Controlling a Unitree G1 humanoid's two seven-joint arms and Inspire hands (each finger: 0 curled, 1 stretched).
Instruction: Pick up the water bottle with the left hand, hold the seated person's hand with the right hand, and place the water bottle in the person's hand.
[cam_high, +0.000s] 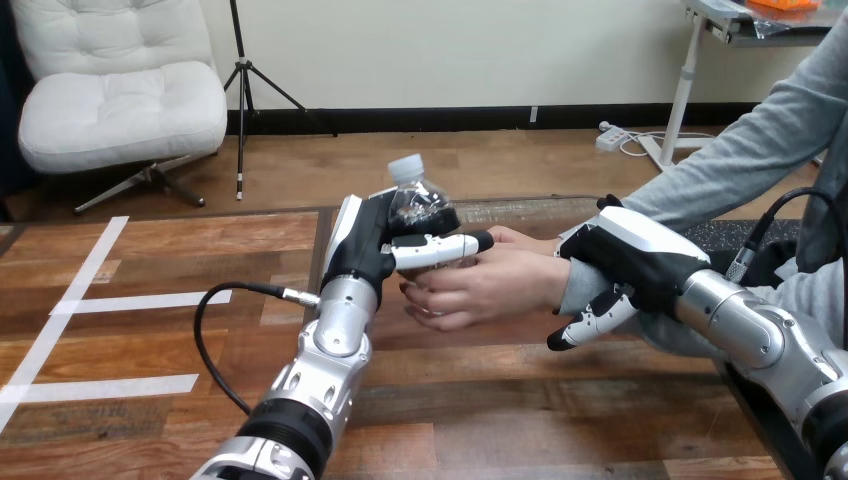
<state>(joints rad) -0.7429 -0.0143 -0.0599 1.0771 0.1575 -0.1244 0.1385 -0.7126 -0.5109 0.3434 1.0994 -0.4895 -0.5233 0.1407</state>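
A clear water bottle (415, 200) with a white cap stands upright above the middle of the table, and my left hand (375, 245) is shut on it, thumb across its front. The person's hand (485, 285) reaches in from the right and its fingers wrap the bottle's lower part just below my thumb. Over the person's wrist (570, 285), at the grey sleeve's cuff, my right hand (630, 260) is curled, fingers hanging down its near side.
White tape strips (90, 300) mark the wooden table (500, 400) at the left. A black cable (215, 330) loops beside my left forearm. The person's grey-sleeved arm (750, 150) crosses the table's right edge.
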